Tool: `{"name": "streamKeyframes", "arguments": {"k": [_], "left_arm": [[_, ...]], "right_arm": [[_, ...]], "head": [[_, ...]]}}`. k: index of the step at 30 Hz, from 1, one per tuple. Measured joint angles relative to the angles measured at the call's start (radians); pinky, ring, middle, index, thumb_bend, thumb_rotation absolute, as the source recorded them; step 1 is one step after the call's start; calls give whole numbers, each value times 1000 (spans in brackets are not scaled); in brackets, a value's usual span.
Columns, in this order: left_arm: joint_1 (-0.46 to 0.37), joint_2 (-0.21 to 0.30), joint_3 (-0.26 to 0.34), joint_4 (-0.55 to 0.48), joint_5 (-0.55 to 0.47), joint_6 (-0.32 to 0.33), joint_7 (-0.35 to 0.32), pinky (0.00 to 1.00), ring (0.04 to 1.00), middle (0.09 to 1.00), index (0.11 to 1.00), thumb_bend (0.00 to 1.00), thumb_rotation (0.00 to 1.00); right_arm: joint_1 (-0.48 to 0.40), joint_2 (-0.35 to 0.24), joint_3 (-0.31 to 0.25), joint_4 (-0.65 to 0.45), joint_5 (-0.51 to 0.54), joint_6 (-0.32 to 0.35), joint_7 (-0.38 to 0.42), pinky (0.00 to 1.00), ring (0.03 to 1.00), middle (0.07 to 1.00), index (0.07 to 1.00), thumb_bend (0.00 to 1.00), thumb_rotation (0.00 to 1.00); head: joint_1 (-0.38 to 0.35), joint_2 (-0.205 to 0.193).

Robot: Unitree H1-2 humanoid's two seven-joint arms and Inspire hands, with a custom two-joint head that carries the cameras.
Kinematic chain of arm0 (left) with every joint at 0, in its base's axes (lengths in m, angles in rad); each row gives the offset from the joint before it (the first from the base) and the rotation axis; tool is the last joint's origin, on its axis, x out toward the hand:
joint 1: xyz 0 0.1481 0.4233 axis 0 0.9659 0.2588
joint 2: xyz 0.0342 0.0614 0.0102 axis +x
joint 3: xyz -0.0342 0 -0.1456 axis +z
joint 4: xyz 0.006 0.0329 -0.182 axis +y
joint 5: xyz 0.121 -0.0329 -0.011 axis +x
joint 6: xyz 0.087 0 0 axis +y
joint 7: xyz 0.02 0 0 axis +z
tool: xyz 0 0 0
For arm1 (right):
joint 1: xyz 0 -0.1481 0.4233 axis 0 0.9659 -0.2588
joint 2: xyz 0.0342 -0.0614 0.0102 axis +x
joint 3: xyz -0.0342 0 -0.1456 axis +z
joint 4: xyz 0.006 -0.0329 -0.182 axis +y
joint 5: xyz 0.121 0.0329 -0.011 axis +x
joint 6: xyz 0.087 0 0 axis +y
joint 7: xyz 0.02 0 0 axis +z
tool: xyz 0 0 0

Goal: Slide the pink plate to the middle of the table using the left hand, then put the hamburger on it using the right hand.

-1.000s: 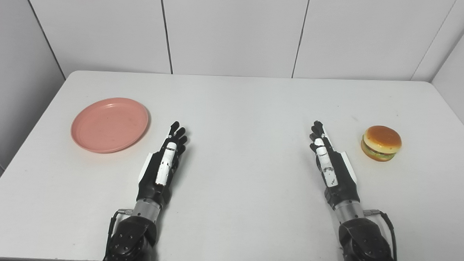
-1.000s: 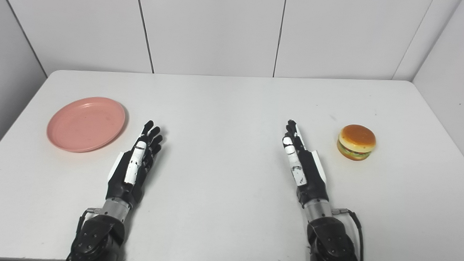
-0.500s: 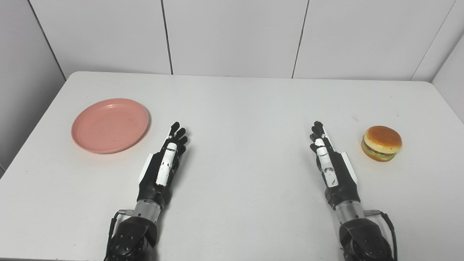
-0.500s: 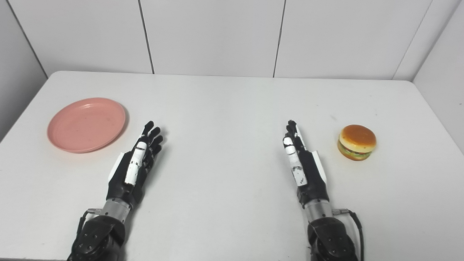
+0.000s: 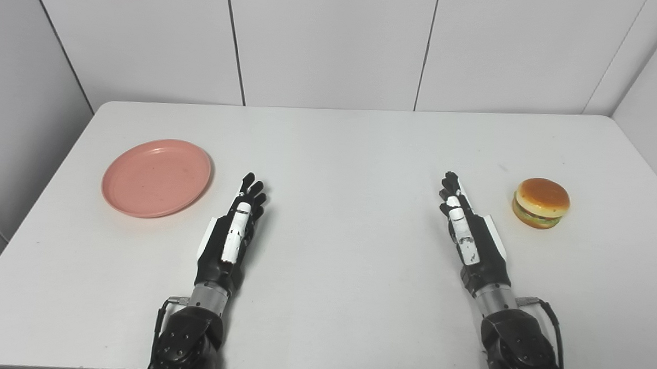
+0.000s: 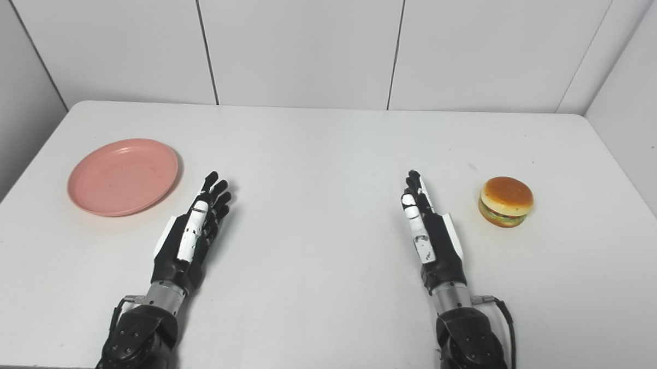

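Pink plate lies at the table's left side, just far-left of the empty, straight-fingered left hand, the nearer hand, which must push it rightward to centre.

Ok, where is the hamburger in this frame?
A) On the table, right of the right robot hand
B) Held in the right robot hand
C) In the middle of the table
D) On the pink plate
A: the hamburger sits on the table, apart from the open right robot hand; the plate at far left is bare.
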Motion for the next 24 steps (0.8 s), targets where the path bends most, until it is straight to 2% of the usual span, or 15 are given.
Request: {"name": "streamKeyframes", "arguments": {"k": [13,24], "left_arm": [[0,0,0,0,0,-1,0,1000,975,980,978,353,1000],[0,0,0,6,-1,-10,-1,1000,978,984,980,360,1000]], "right_arm": [[0,8,-5,-2,17,0,0,1000,996,1000,1000,364,1000],[-1,8,-6,-1,17,0,0,1000,993,1000,1000,316,1000]], "head": [[2,2],[3,-3]]}}
